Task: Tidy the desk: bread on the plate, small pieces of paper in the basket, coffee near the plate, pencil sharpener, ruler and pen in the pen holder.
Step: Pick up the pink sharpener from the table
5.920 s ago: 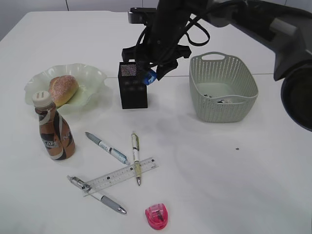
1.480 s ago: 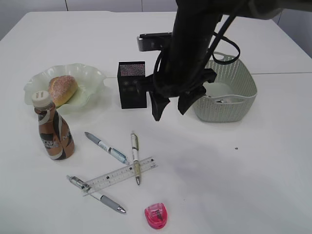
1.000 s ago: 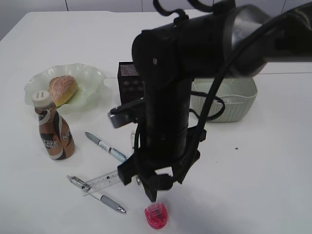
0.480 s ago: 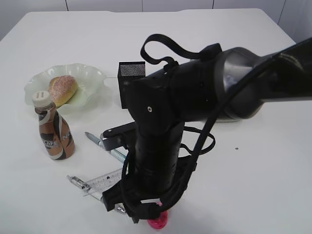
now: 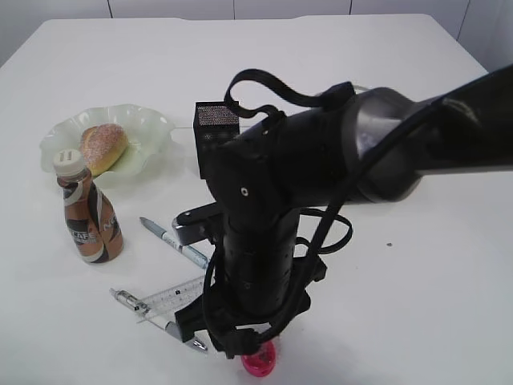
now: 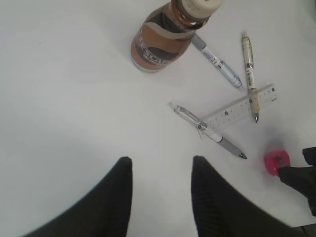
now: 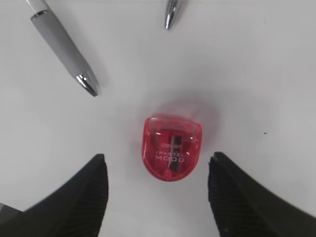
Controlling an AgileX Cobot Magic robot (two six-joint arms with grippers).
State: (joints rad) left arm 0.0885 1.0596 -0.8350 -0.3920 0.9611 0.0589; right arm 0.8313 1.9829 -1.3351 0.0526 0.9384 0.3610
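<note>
The red pencil sharpener [image 7: 172, 147] lies flat on the white desk [image 5: 433, 305] near its front edge. My right gripper [image 7: 158, 158] hangs open just above it, one finger on each side, not touching. In the exterior view the right arm covers part of the pencil sharpener [image 5: 261, 362]. The clear ruler [image 6: 239, 106] lies under a cream pen [image 6: 248, 54] and across a grey pen [image 6: 207, 131]. A blue-grey pen [image 5: 172, 239] lies apart. The bread [image 5: 103, 147] sits on the green plate [image 5: 152, 128], with the coffee [image 5: 88, 216] upright beside it. My left gripper [image 6: 161, 159] is open over bare desk.
The black mesh pen holder [image 5: 210, 128] stands behind my right arm, partly hidden. The basket is hidden by that arm. The grey pen's tip [image 7: 86, 84] and the cream pen's tip [image 7: 171, 12] lie a short way beyond the sharpener.
My right arm has swung from beside the pen holder forward to the desk's front and lowered over the pencil sharpener. Nothing on the desk has moved.
</note>
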